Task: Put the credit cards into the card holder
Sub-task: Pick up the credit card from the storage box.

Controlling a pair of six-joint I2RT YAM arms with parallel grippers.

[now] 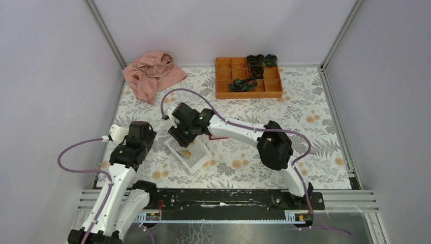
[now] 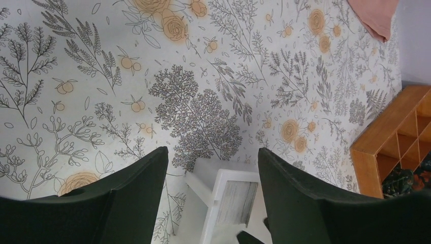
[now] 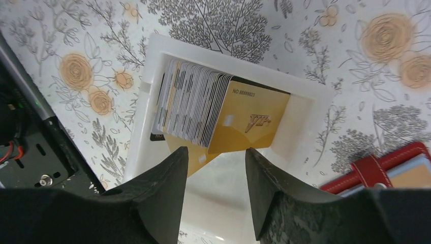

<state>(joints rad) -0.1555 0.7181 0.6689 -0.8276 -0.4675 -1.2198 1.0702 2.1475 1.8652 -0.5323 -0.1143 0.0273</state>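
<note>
A right gripper (image 3: 216, 155) is hovering low over a white tray (image 3: 310, 96) on a floral-patterned worktop (image 1: 315, 132). Its dark fingers (image 3: 152, 198) are standing apart, released and holding nothing. The credit cards (image 3: 213, 107), a fanned golden stack, are lying in the tray. The top card is showing its gold face, and one loose corner is poking out between the fingertips. The card holder (image 3: 381, 168), red with a snap tab, is lying on the worktop just beside the tray and appears to be open. The left gripper (image 2: 212, 152) is hanging over bare worktop near the tray's edge, its fingers likewise released and empty.

The step in hand looks like picking up one card. To do it well, the right fingers would probably need to come down on the topmost card alone. Pinching its exposed end should keep the neighbouring cards from dragging along. A gentle lift would then clear it before it turns toward the holder's pocket.
</note>
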